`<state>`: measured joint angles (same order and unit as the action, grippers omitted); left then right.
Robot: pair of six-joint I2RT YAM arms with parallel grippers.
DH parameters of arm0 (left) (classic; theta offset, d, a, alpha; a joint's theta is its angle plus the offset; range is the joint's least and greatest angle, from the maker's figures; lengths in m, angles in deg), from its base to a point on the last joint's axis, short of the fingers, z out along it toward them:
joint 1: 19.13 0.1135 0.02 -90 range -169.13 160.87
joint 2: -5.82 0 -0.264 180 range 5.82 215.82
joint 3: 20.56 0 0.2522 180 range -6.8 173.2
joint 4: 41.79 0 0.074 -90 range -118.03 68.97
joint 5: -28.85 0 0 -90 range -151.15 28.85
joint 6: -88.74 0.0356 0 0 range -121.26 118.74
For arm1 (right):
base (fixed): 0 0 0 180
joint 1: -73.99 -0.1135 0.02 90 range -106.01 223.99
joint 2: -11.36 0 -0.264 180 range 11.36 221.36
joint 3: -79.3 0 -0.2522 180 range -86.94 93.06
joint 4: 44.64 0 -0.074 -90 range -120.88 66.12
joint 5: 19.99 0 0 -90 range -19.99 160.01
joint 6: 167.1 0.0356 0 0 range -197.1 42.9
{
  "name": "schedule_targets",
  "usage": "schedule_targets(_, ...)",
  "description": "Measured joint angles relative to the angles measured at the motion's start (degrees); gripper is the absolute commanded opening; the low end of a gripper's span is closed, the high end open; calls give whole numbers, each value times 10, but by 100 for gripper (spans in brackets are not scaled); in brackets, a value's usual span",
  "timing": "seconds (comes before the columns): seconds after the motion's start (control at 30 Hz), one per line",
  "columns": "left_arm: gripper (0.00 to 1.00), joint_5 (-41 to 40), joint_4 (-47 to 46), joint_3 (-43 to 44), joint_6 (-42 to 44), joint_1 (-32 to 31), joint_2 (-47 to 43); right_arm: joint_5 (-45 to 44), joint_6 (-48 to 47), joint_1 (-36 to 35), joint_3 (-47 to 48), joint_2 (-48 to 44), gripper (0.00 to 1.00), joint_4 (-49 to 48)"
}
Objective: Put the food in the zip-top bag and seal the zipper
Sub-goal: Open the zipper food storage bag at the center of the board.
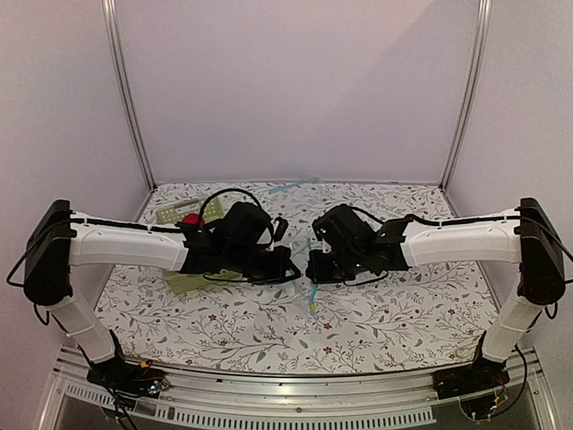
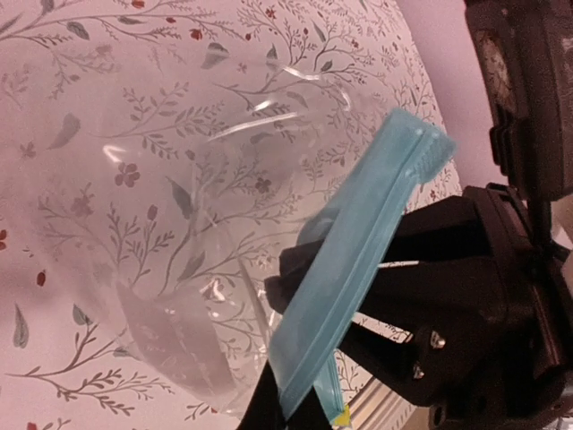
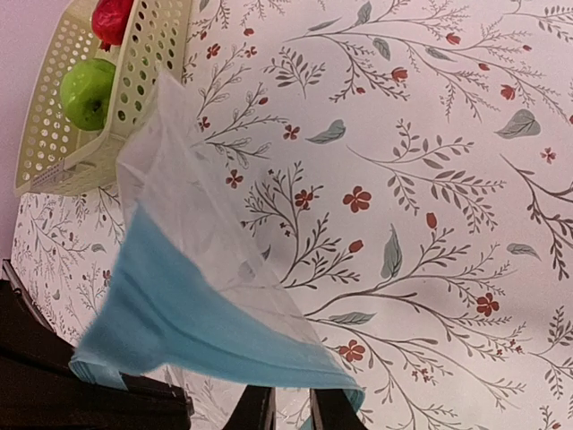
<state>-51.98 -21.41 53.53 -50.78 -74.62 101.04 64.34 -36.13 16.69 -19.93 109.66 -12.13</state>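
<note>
Over the flowered desk (image 1: pixel 403 313) the zip-top bag (image 2: pixel 179 224) hangs between the arms, left claw (image 2: pixel 285 408) nipped tight on its zipper (image 2: pixel 358 269) and right claw slightly open at it, probably to stretch the mouth. The basket (image 3: pixel 54 152) sits toward the left edge, green apple (image 3: pixel 88 91) and red apple (image 3: pixel 111 18) inside; bare desk spreads to the right.
</note>
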Motion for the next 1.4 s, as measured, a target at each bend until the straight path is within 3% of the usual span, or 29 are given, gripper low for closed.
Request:
schedule_targets(0.5,0,34,-34,-2,4,1,-1,134,18,33,-28,4,18,-87)
schedule_targets(0.7,0,74,-90,-19,1,3,-8,162,33,48,-34,1,18,-106)
schedule_targets(0.83,0,85,-118,-25,-3,5,-15,145,34,47,-33,4,19,-95)
schedule_targets(1.17,0,79,-81,-28,4,11,-44,-18,0,38,7,4,23,50)
schedule_targets(1.4,0,90,-54,-9,11,11,-25,19,-14,38,9,2,27,49)
